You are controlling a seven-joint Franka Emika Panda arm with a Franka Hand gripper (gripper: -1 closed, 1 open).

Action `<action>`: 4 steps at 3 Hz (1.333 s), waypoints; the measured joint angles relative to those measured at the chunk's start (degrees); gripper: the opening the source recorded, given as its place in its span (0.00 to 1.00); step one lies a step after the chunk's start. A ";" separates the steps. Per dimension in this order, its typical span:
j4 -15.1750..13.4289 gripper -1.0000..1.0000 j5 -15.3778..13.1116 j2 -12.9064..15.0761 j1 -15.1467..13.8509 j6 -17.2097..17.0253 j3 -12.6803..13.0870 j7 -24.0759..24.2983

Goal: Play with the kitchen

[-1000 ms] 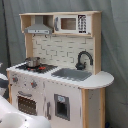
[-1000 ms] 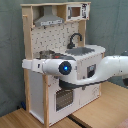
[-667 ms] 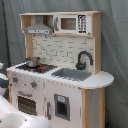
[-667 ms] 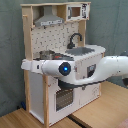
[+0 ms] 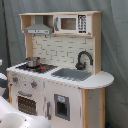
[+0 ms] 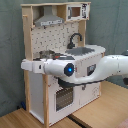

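Note:
The kitchen (image 5: 60, 75) is a tall white and pale-wood toy unit with a grey hood (image 5: 38, 28), a microwave (image 5: 70, 23), a black faucet (image 5: 84, 59), a sink (image 5: 73, 74) and a red-ringed hob (image 5: 43, 67). A small metal pot (image 5: 33, 62) stands on the hob, and the oven door (image 5: 27, 104) is closed. In the second exterior view my white arm (image 6: 85, 70) reaches across the kitchen (image 6: 55, 35) front at counter height. My gripper (image 6: 25, 65) is at the hob-side corner of the counter.
A wooden table (image 6: 100, 112) carries the kitchen. A grey curtain (image 5: 114, 45) hangs behind it. Part of the white arm (image 5: 14, 116) fills the first exterior view's lower left corner.
The gripper has shifted slightly towards the second exterior view's left. Nothing on the kitchen has moved.

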 joint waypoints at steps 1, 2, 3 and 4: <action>-0.87 1.00 -2.44 0.19 1.78 5.15 -2.28 -0.09; -3.33 1.00 -3.41 0.20 3.51 10.53 -5.18 -0.09; -7.38 1.00 -3.60 0.20 5.07 16.24 -7.80 -0.09; -11.66 1.00 -3.63 0.20 6.63 21.38 -10.03 -0.09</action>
